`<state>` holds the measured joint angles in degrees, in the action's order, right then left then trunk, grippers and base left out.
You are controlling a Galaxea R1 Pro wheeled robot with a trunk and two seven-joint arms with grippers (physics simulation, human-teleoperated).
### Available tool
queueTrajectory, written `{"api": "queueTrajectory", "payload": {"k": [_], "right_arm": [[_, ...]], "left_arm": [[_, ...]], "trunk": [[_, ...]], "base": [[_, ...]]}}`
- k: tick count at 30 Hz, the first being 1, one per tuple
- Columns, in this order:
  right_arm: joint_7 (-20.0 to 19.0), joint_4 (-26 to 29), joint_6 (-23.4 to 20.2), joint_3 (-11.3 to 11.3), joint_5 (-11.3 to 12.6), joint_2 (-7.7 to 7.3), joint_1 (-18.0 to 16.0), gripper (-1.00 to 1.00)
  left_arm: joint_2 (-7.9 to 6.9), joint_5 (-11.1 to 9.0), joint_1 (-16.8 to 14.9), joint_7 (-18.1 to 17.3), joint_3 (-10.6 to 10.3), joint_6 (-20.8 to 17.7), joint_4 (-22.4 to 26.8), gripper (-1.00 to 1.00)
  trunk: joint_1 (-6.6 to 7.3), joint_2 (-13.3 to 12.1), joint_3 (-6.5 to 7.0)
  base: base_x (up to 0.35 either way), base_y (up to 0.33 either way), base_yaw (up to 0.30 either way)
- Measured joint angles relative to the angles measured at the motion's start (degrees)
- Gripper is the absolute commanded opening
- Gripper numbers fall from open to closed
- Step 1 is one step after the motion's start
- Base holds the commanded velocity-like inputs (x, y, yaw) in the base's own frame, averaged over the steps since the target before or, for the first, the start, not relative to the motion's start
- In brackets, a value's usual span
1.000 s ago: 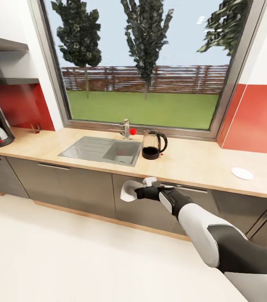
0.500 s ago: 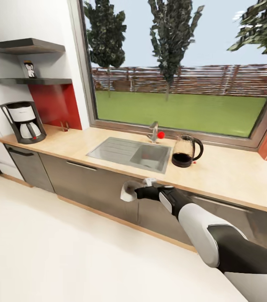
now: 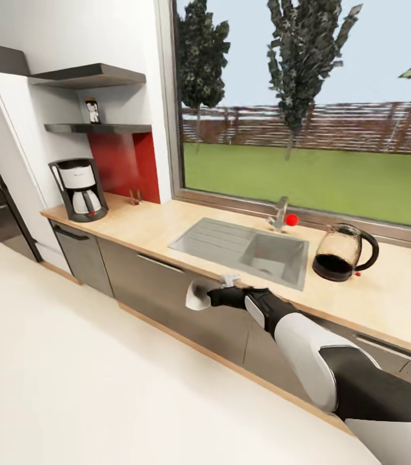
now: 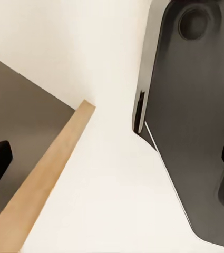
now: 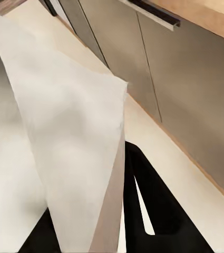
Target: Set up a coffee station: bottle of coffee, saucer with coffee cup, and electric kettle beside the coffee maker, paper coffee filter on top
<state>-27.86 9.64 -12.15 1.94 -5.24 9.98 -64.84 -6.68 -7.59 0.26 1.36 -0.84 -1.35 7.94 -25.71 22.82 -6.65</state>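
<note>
The right gripper (image 3: 213, 297) has its jaws pinching the white paper coffee filter (image 3: 198, 295), held in front of the cabinets below the sink (image 3: 244, 244). The electric kettle (image 3: 342, 252), dark liquid filling its lower part, stands on the desk (image 3: 147, 226) just beside the sink, on the side away from the coffee maker (image 3: 79, 190). The coffee maker sits at the desk's far end from the sink; the bottle of coffee (image 3: 92, 110) stands on the shelf (image 3: 99, 128) above it. The left gripper's (image 4: 112, 158) jaws are spread wide

The right arm (image 3: 334, 361) has a glossy white forearm shell, dark grey elbow and wrist sections, and a black gripper (image 3: 215, 297) with 2 fingers.
</note>
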Motion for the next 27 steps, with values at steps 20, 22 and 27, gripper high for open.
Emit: {"api": "queueTrajectory", "payload": {"k": [20,22,27], "right_arm": [[0.0,0.0,0.0,0.0,0.0,-0.01,0.0,-1.0],[0.0,0.0,0.0,0.0,0.0,-0.01,0.0,-1.0],[0.0,0.0,0.0,0.0,0.0,-0.01,0.0,-1.0]], "left_arm": [[0.0,0.0,0.0,0.0,0.0,0.1,0.0,1.0],[0.0,0.0,0.0,0.0,0.0,0.1,0.0,1.0],[0.0,0.0,0.0,0.0,0.0,0.1,0.0,1.0]], "trunk": [[0.0,0.0,1.17],[0.0,0.0,1.29],[0.0,0.0,1.59]], "base": [[0.335,0.069,0.219],[0.324,0.18,0.216],[0.321,0.181,0.215]]}}
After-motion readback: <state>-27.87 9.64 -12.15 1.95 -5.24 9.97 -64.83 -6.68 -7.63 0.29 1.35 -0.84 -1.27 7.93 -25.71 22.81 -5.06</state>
